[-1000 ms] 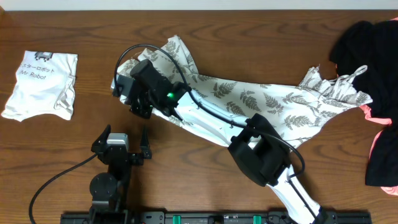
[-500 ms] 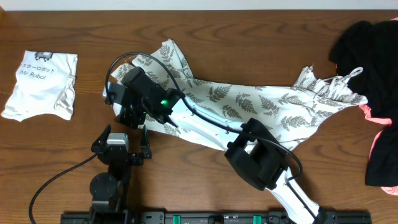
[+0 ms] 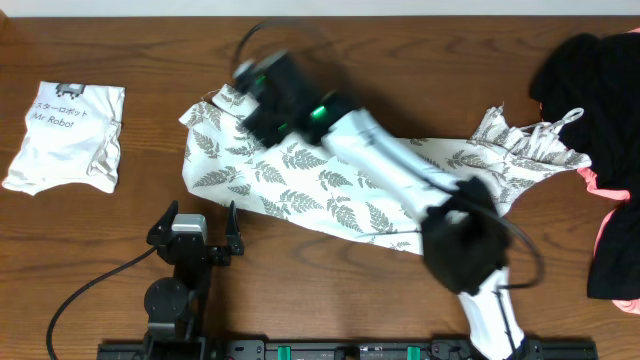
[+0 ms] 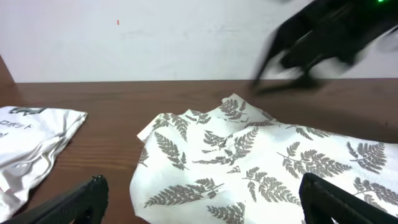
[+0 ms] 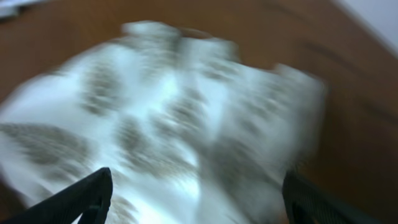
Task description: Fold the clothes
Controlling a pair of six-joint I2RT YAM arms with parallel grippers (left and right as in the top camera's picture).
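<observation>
The right tool point(image 3: 262, 95) is hanging, blurred, over the upper left corner of the large, thin white fabric garment printed with grey fern leaves point(image 3: 300, 185). In the right wrist view its two dark fingers point(image 5: 81, 199) are standing wide apart, the right tool point(image 5: 198, 180) holding nothing, with the fern cloth point(image 5: 161, 118) lying smeared below it. The right arm's white link point(image 3: 390, 165) is crossing above the garment's middle.

The left tool point(image 3: 198, 222) is sitting just below the garment's lower left edge, apart from the cloth. In the left wrist view its fingers point(image 4: 74, 202) are also spread wide, the left tool point(image 4: 205, 193) gripping nothing and facing the garment's left end point(image 4: 249, 162).

The fern garment is lying spread across the middle of the brown wooden table point(image 3: 120, 40), its strapped end point(image 3: 545, 140) pointing right. Well to the garment's left, a folded plain white shirt printed "Mr Robot" point(image 3: 68, 135) is resting flat. Just beyond the garment's right end, a crumpled black garment point(image 3: 600, 90) is lying heaped with a pink garment point(image 3: 612, 215) beside it.
</observation>
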